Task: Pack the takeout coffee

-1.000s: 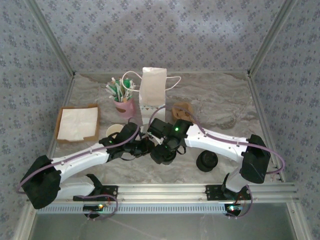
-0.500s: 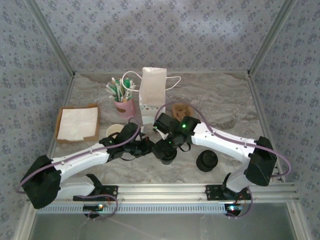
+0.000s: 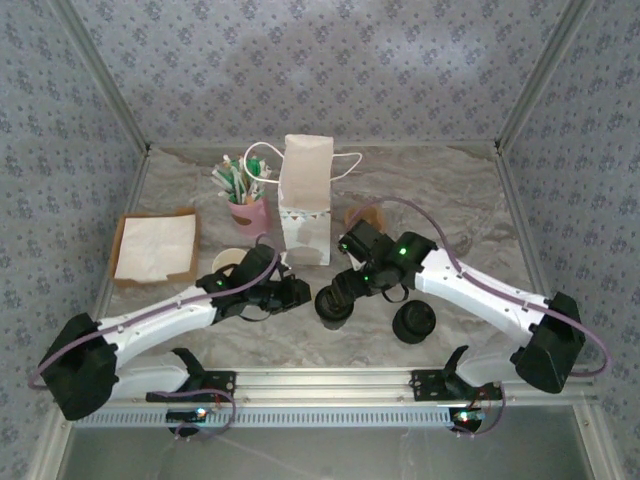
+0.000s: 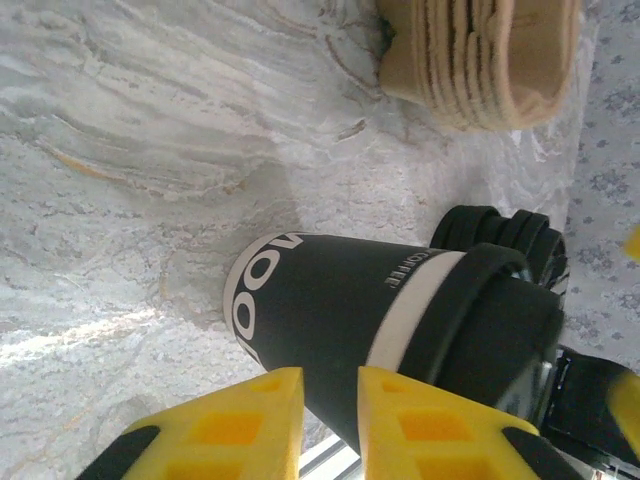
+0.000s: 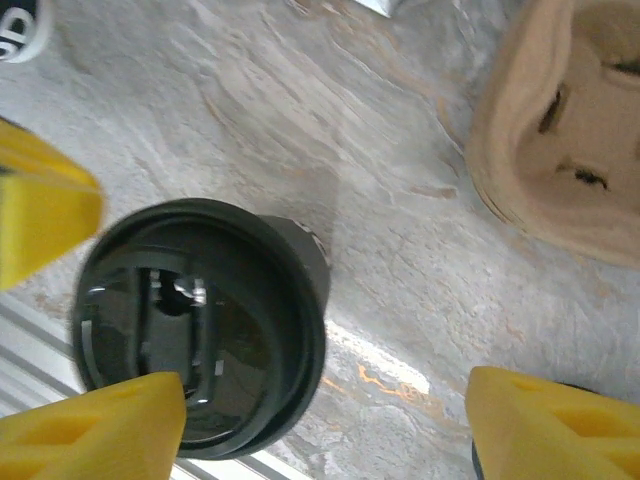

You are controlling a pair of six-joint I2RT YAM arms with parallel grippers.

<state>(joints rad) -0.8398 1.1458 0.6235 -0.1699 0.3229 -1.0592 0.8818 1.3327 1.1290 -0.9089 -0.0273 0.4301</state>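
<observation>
The takeout coffee point(image 3: 332, 305) is a small cup with a black printed wall and a white band. It stands upright at the table's front middle with a black lid point(image 5: 195, 340) on it. In the left wrist view the coffee point(image 4: 340, 320) sits just beyond my left gripper point(image 4: 330, 420). Its yellow fingers are a narrow gap apart with nothing between them. My left gripper point(image 3: 290, 293) is close beside the cup's left. My right gripper point(image 5: 325, 430) hovers wide open above the cup, one finger over the lid's edge. From above, the right gripper point(image 3: 348, 288) is just up and right of the cup.
A white paper bag point(image 3: 305, 200) stands upright behind the cup. A stack of black lids point(image 3: 413, 322) lies to its right. Brown cardboard carriers point(image 5: 560, 130) lie behind that. A pink cup of sticks point(image 3: 248, 205), nested cups point(image 3: 228, 262) and a napkin tray point(image 3: 155, 245) are on the left.
The right arm has drawn back to the right off the cup, leaving the lidded cup in plain sight. The left fingers have parted slightly. The left arm has barely moved.
</observation>
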